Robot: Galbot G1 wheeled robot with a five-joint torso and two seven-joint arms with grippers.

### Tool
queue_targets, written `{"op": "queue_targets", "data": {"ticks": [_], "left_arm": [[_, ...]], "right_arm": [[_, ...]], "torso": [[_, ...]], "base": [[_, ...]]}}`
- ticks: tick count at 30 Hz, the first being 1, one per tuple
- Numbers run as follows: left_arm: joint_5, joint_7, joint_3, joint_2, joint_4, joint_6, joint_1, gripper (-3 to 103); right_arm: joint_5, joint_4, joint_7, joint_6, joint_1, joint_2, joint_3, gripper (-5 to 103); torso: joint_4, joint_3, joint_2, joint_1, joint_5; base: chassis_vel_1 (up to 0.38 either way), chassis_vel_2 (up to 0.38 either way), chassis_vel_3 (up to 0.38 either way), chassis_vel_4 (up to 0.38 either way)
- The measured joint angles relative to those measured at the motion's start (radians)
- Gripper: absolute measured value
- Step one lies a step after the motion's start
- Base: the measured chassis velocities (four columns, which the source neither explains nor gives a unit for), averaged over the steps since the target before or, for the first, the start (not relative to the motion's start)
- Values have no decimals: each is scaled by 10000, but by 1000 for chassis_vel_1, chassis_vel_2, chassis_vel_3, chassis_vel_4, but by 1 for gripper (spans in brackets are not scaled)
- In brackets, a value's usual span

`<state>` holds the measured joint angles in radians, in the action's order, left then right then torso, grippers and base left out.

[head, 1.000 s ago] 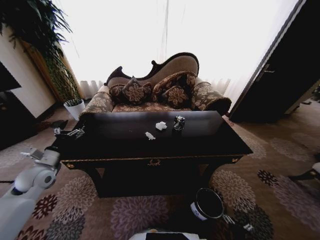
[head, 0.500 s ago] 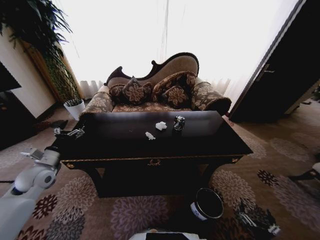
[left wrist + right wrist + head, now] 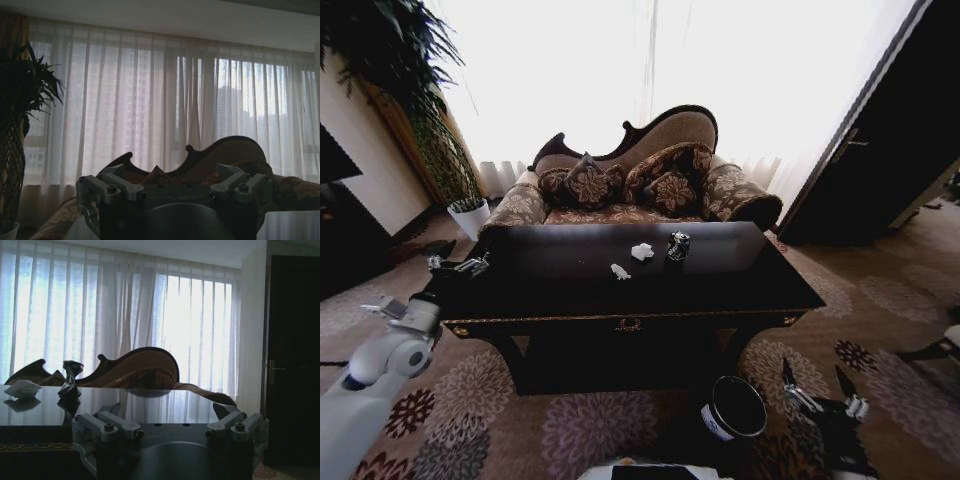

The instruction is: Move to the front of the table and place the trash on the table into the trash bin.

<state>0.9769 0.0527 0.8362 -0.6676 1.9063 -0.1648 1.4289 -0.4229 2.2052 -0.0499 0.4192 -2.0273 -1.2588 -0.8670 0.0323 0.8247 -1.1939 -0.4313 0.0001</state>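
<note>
The dark glossy table (image 3: pixel 740 290) stands straight ahead. On its top lie two white paper wads (image 3: pixel 642 251) (image 3: pixel 620 271) and a dark shiny can (image 3: pixel 678 246). The black trash bin (image 3: pixel 733 408) sits on the carpet below the table's front right. My right gripper (image 3: pixel 817 392) hangs open just right of the bin, holding nothing. The right wrist view looks across the tabletop (image 3: pixel 160 407) at the can (image 3: pixel 70 376) and a wad (image 3: pixel 22 388). My left gripper (image 3: pixel 395 305) waits, open, off the table's left front corner.
A patterned sofa (image 3: pixel 630 190) with cushions stands right behind the table. A tall plant in a white pot (image 3: pixel 470 215) is at the back left, with a dark cabinet (image 3: pixel 345 240) nearer. A dark door (image 3: pixel 890 140) closes the right side. Flowered carpet (image 3: pixel 590 430) lies in front.
My right gripper has risen from the lower right edge of the view to beside the bin, its fingers now plainly spread. The left arm and the trash have not moved.
</note>
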Motion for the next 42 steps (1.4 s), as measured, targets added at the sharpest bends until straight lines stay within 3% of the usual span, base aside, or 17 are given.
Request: {"op": "queue_targets", "data": {"ticks": [1, 2, 5, 6, 9, 11, 14, 15, 19, 26, 33, 42], "left_arm": [[0, 0, 0, 0, 0, 0, -1, 100], [0, 0, 0, 0, 0, 0, -1, 100], [0, 2, -1, 2, 0, 0, -1, 100], [0, 2, -1, 2, 0, 0, -1, 100], [0, -1, 0, 2, -2, 0, 0, 100], [0, 2, 0, 1, -1, 0, -1, 100], [0, 4, 0, 0, 0, 0, -1, 100], [0, 4, 0, 0, 0, 0, -1, 100], [0, 11, 1, 0, 0, 1, 0, 100], [0, -2, 2, 0, -1, 2, 0, 100], [1, -4, 3, 0, -1, 2, -1, 100], [0, 1, 2, 0, 0, 2, 0, 100]], "right_arm": [[-138, 54, -23, -471, 347, 512, 24, 100], [-138, 54, -23, -471, 347, 512, 24, 100], [-1026, 258, -78, -1601, 1101, 2296, 112, 100], [-1026, 258, -78, -1601, 1101, 2296, 112, 100], [-2047, 37, 41, -2203, 1753, 3512, 139, 100], [-2335, -87, 104, -2320, 1937, 3788, 149, 100], [-3541, -681, 604, -2670, 2809, 4841, 386, 100], [-3541, -681, 604, -2670, 2809, 4841, 386, 100], [-4419, -1425, 1059, -2851, 4288, 5813, 1312, 100], [-4455, -2475, 1063, -2980, 6408, 6346, 3117, 100], [-4322, -4152, 866, -3123, 10161, 6293, 6459, 100], [-4680, -5206, 867, -3180, 11934, 6260, 8191, 100]], "torso": [[1, 0, 0, 0, 3], [1, 0, 0, 0, 3], [-3, 0, 0, -1, 2], [-3, 0, 0, -1, 2], [-1, 1, 1, -2, 1], [0, 1, 1, -2, 0], [1, 0, 0, -2, 3], [1, 0, 0, -2, 3], [0, 0, 1, -2, -1], [0, 1, 1, -2, -1], [-4, 1, 2, -3, 0], [1, 0, 1, 1, -1]], "base": [[0, 0, 0, 0], [0, 0, 0, 0], [0, 0, 0, 0], [0, 0, 0, 0], [0, 0, 0, 0], [0, 0, 0, 0], [0, 0, 0, 0], [0, 0, 0, 0], [0, 0, 0, 0], [0, 0, 0, 0], [0, 0, 0, 0], [0, 0, 0, 0]]}}
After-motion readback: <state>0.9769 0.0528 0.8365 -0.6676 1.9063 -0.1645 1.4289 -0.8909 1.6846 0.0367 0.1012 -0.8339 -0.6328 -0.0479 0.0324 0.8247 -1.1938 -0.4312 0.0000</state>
